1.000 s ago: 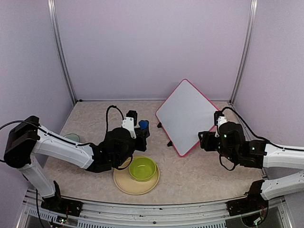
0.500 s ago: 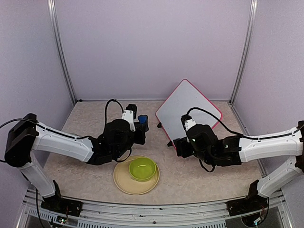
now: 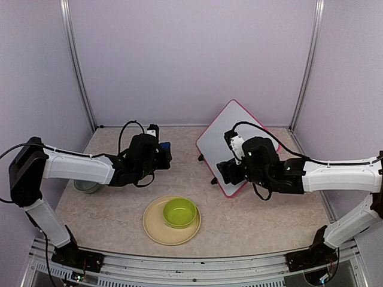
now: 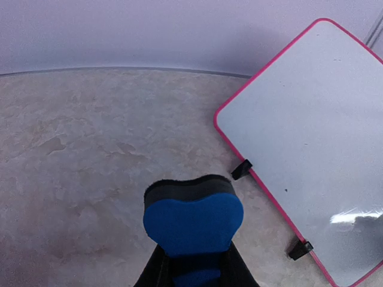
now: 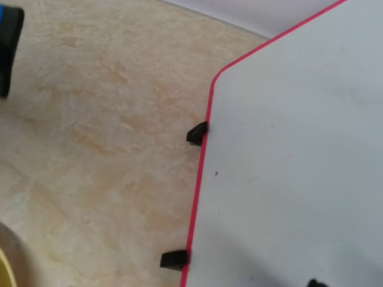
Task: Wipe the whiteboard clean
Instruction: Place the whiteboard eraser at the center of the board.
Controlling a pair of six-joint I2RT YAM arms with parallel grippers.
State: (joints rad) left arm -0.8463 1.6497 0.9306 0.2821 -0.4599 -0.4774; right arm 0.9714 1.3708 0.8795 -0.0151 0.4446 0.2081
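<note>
The whiteboard [image 3: 220,139], pink-framed, leans at the back right; its face [image 4: 311,131] looks wiped clean apart from tiny specks. My left gripper [image 3: 159,153] is well left of the board, shut on a blue eraser [image 4: 192,222] with a black felt layer; the eraser [image 3: 164,146] points toward the board. My right gripper [image 3: 229,171] hovers over the board's lower left part. Its wrist view looks down on the board [image 5: 299,149] and the two black feet [image 5: 175,259], and a fingertip just shows at that picture's bottom edge.
A green bowl [image 3: 179,212] sits on a tan plate [image 3: 155,230] near the front centre. A pale green round dish [image 3: 87,186] lies under my left arm at the left. The eraser's tip [image 5: 7,42] shows in the right wrist view's top left corner.
My right arm has swung left and forward from beside the board to over its lower left part. My left arm has drawn back to the left with the eraser, away from the plate.
</note>
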